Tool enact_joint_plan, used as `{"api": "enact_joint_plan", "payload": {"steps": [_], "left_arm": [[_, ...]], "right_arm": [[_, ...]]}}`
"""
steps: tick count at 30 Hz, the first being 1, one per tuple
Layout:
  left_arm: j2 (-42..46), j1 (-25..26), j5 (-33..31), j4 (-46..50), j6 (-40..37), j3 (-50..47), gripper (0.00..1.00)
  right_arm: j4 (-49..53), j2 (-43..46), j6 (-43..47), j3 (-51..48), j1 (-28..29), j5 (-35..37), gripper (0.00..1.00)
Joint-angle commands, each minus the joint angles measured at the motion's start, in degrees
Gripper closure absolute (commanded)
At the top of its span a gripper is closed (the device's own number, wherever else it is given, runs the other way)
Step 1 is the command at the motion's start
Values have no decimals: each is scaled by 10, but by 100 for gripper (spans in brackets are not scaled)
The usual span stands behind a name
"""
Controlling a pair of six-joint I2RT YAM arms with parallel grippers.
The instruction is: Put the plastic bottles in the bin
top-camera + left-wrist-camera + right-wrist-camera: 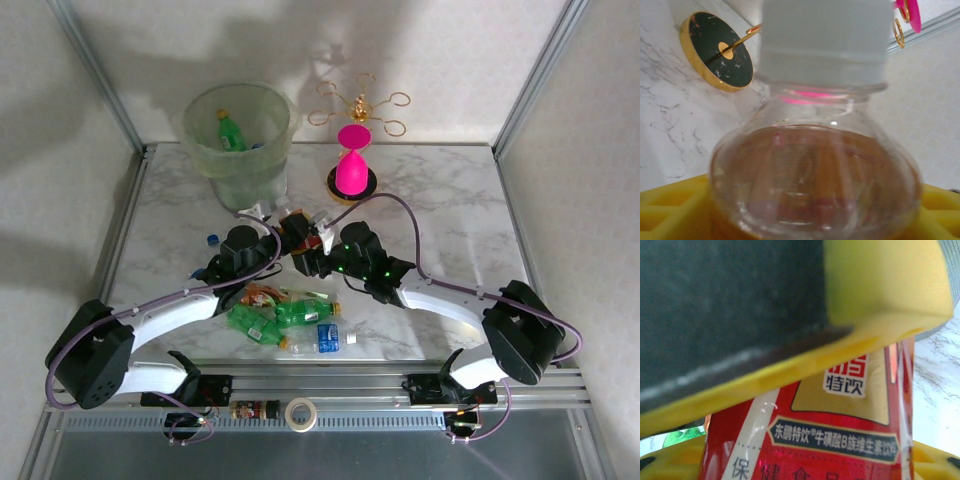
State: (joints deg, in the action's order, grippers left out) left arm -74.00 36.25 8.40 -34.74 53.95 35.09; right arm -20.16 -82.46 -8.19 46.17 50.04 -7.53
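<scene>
Bottles (285, 315) lie heaped on the counter (450, 215) by the arms, and a green one (230, 130) is in the bin (262, 165). The right claw (850, 405) pinches a red bottle (840, 440) marked 东鹏特饮, up near the bin, likely to drop it in. The left claw (815, 215) sits round a white-capped brown bottle (815, 165), maybe the same one; I cannot tell if it squeezes.

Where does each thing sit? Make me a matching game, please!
Things:
1. bin
2. pink hourglass
3. tape roll
4. red-labelled bottle

Places:
a. gripped in the right jaws
b. at the far left of the table
c. on the front rail
d. just right of the bin

Pairs: 1-b, 2-d, 3-c, 4-a
</scene>
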Motion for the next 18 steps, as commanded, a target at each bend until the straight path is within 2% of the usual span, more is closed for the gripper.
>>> {"api": "enact_joint_plan", "payload": {"steps": [1, 5, 9, 15, 18], "left_arm": [[0, 3, 5, -6, -2, 16, 40], [-1, 3, 1, 2, -8, 28, 47], [-7, 0, -6, 26, -32, 58, 48], [-17, -29, -24, 67, -81, 130, 49], [-30, -51, -29, 89, -113, 182, 49]], "right_arm": [[-12, -6, 13, 22, 5, 0, 54], [-14, -4, 16, 20, 6, 5, 45], [-26, 10, 14, 7, 5, 22, 23], [-47, 66, 11, -35, 5, 63, 3], [-68, 99, 6, -64, 3, 70, 1]]}}
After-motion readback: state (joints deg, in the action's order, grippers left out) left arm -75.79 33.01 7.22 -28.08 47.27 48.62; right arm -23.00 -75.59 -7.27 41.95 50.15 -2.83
